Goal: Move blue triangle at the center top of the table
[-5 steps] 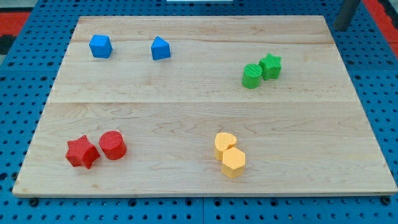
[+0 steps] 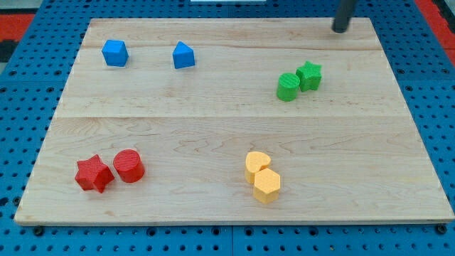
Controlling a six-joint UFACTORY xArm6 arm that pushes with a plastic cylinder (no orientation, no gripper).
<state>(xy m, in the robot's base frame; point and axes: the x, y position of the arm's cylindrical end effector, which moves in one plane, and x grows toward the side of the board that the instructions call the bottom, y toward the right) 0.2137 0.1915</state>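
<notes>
Pointing toward view's top: blue triangle (image 2: 183, 55).

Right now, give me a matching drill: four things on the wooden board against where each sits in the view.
1. blue triangle block
2. green star block
3. red star block
4. my tip

A. lower left
B. top edge, right of centre
C. upper left, right of the blue cube block
D. right half, touching the green cylinder block

Pairs: 1-C, 2-D, 3-A, 4-B
</notes>
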